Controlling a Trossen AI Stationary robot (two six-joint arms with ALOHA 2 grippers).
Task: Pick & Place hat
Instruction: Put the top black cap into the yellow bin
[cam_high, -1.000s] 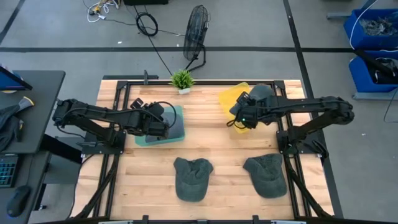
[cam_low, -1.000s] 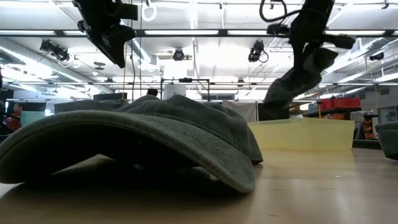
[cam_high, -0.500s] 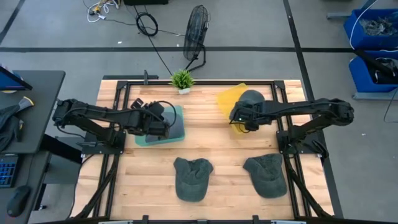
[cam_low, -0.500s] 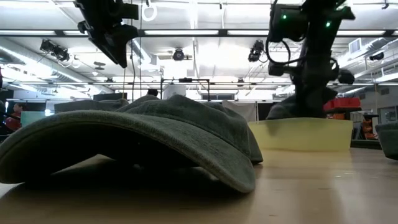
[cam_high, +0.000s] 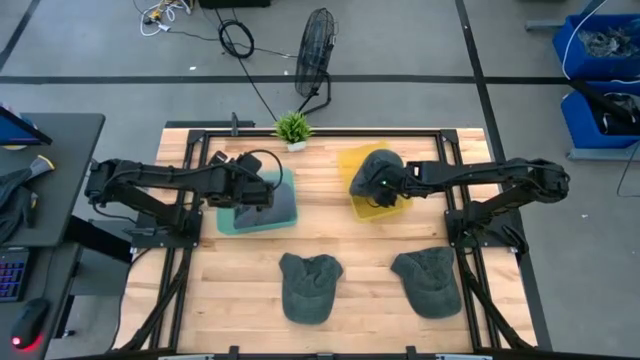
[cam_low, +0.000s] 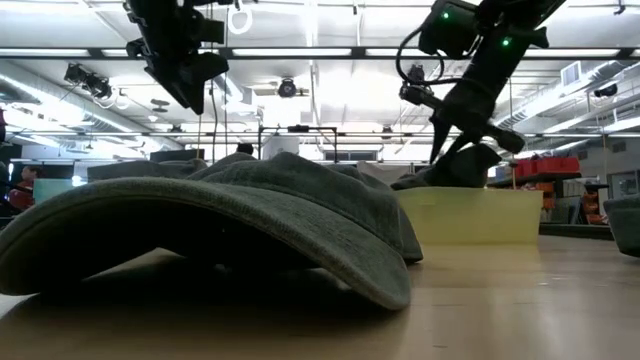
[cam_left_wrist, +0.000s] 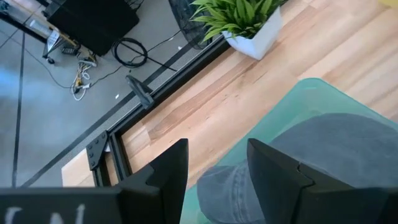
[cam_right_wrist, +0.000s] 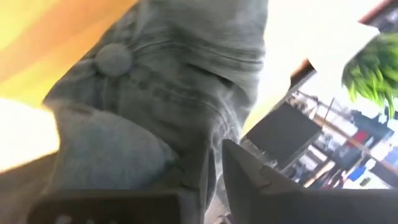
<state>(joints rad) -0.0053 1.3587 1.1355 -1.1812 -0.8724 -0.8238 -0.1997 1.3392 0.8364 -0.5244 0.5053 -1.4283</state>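
Change: carried hat has come down with the right arm, from hanging over the yellow bin's far-right side to lying in it.
Hat in hand: grey hat (cam_high: 377, 166) sits in the yellow bin (cam_high: 364, 205), crown button up in the right wrist view; likely the drop-off, judged from how it rests.
Right gripper: right gripper (cam_high: 385, 184) is at the hat's edge over the bin; fingers look a little parted around the fabric, but whether they grip or are letting go I cannot tell.
Left gripper: left gripper (cam_left_wrist: 217, 167) hovers over the teal tray (cam_high: 287, 184), jaws apart, empty; another grey hat (cam_left_wrist: 323, 152) lies on that tray beneath it.
Remaining hats: two hats (cam_high: 309, 287) and (cam_high: 427, 282) lie on the table's (cam_high: 340, 240) near side, well apart from each other.
Edges: plant (cam_high: 292, 127) stands at the far rim, between the two containers.
Open room: bare wood between bins and near hats leaves room to lift away.
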